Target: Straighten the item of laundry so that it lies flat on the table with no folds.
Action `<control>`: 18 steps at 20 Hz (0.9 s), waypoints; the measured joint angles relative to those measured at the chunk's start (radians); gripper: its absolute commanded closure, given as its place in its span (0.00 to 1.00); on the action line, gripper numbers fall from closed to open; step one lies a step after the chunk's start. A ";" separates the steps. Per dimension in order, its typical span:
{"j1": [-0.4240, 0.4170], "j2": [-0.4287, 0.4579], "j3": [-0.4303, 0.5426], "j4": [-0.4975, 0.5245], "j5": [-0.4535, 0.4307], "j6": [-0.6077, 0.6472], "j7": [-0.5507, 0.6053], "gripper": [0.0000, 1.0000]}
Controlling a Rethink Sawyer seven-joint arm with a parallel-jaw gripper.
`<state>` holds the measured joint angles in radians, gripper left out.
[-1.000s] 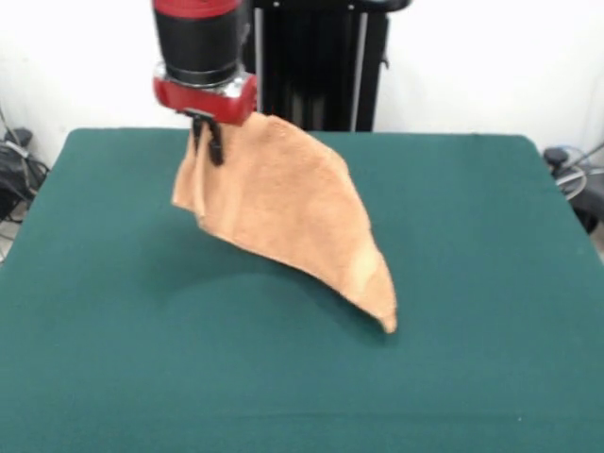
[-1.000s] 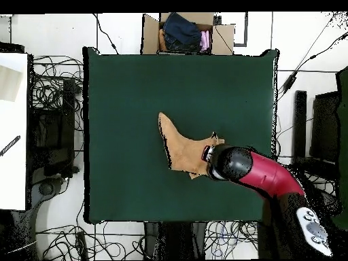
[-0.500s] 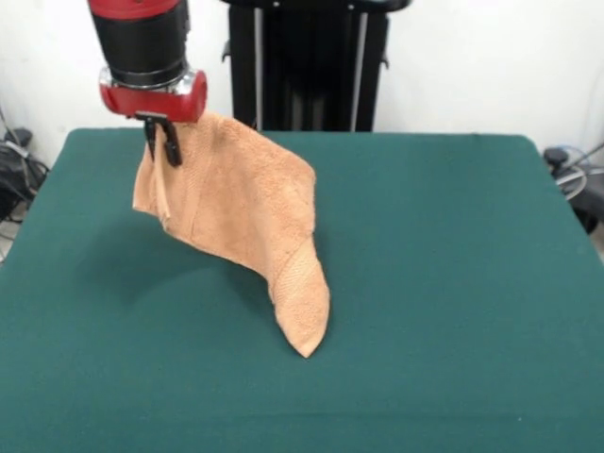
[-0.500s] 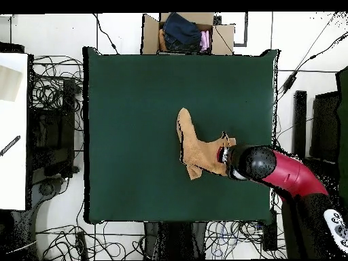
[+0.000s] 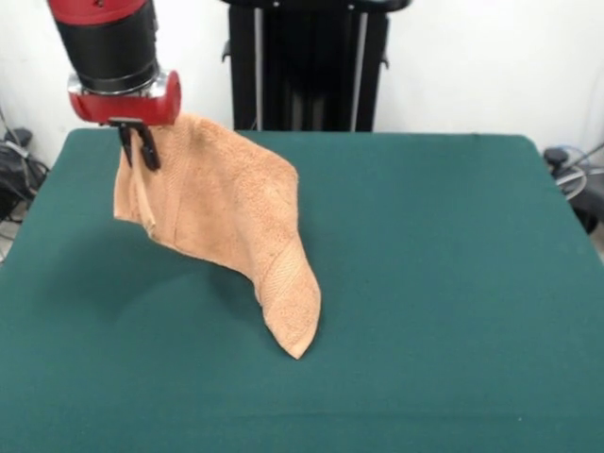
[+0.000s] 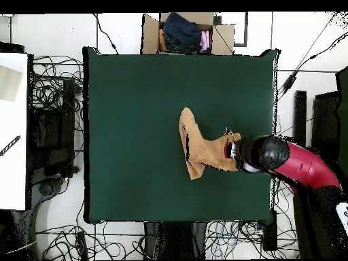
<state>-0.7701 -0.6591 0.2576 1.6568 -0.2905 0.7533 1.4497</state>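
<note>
The tan terry towel (image 5: 226,212) hangs from my gripper (image 5: 139,143), which is shut on its upper corner at the picture's left in the front view. The towel drapes down to the right in folds; its lowest corner (image 5: 297,344) touches or nearly touches the dark green table (image 5: 444,274). In the overhead view the towel (image 6: 200,144) shows as a narrow bunched shape right of the table's middle (image 6: 136,122), with my gripper (image 6: 236,151) at its right end under the red and black arm (image 6: 285,163). No label shows.
A cardboard box (image 6: 187,32) with dark and pink clothes stands beyond the table's far edge in the overhead view. Cables lie on the floor around the table. The black pedestal (image 5: 307,66) rises behind the table.
My gripper has carried the towel's corner further to the left in the front view, towards the table's side. The hanging towel has followed and its low corner has slid along the table.
</note>
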 measured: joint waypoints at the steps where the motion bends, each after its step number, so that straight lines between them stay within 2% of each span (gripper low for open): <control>1: -0.005 0.009 0.011 -0.024 -0.008 0.023 -0.012 1.00; 14: -0.033 0.052 0.066 -0.171 -0.053 0.179 -0.088 1.00; 18: -0.051 0.077 0.084 -0.247 -0.066 0.254 -0.130 1.00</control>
<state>-0.8208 -0.5820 0.3411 1.4099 -0.3567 1.0069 1.3198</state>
